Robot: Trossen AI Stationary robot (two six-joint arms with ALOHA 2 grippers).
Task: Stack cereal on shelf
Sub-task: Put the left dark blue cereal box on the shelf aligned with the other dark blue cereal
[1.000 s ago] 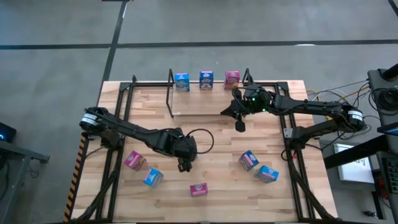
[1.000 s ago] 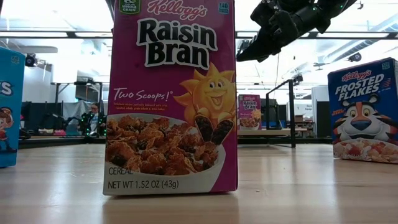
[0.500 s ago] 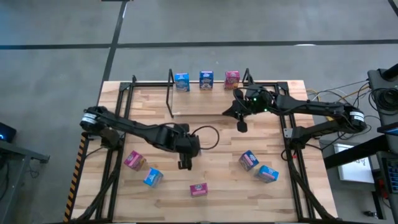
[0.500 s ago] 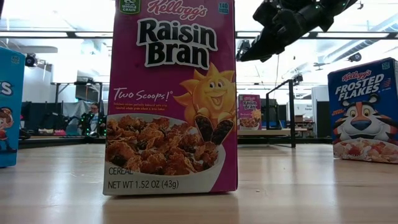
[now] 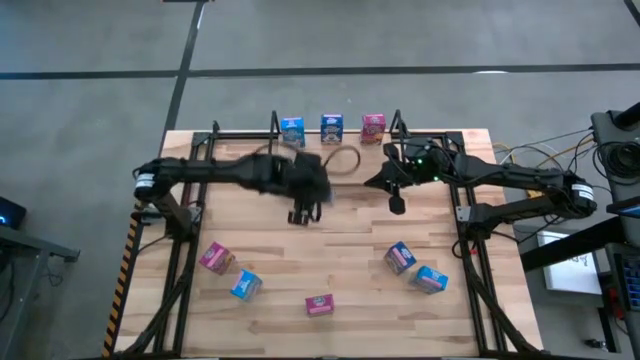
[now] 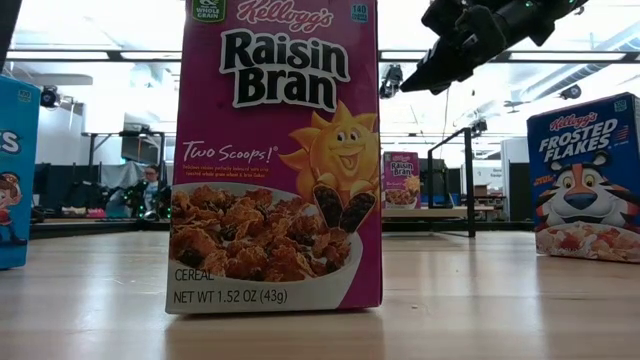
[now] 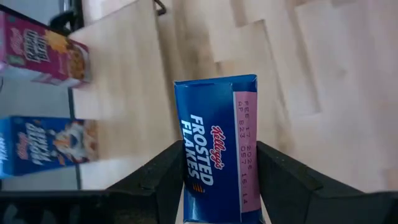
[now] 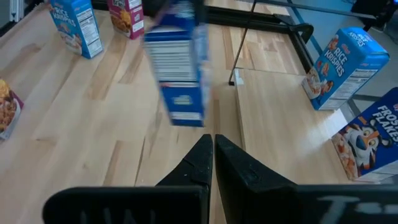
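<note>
My left gripper (image 5: 300,215) hangs over the middle of the table, shut on a blue Frosted Flakes cereal box (image 7: 214,149). The right wrist view shows that box (image 8: 177,62) in the air. The shelf (image 5: 276,150), black posts with a clear tier, stands at the far edge. On it stand two blue boxes (image 5: 292,131) (image 5: 332,128) and a pink one (image 5: 373,126). My right gripper (image 5: 396,203) hovers shut in front of the shelf's right end, holding nothing. A pink Raisin Bran box (image 6: 278,155) stands upright near the front edge. My left gripper pinches the Frosted Flakes box between its two fingers, one finger (image 7: 171,177) on each of two opposite faces, with the dated side panel (image 7: 245,143) between them. The fingers slant down from above. The box hangs below them, lifted clear of the table.
Loose boxes lie on the near half of the table: pink (image 5: 215,258) and blue (image 5: 245,286) at the left, two more (image 5: 400,258) (image 5: 431,279) at the right. Black frame tubes (image 5: 185,250) (image 5: 465,250) run along both sides. Bare wood lies in front of the shelf.
My left gripper has swung from the table's near middle toward the far edge and the shelf, rising and rolling its wrist as it went. My right gripper has drifted a little toward the right edge, staying shut.
</note>
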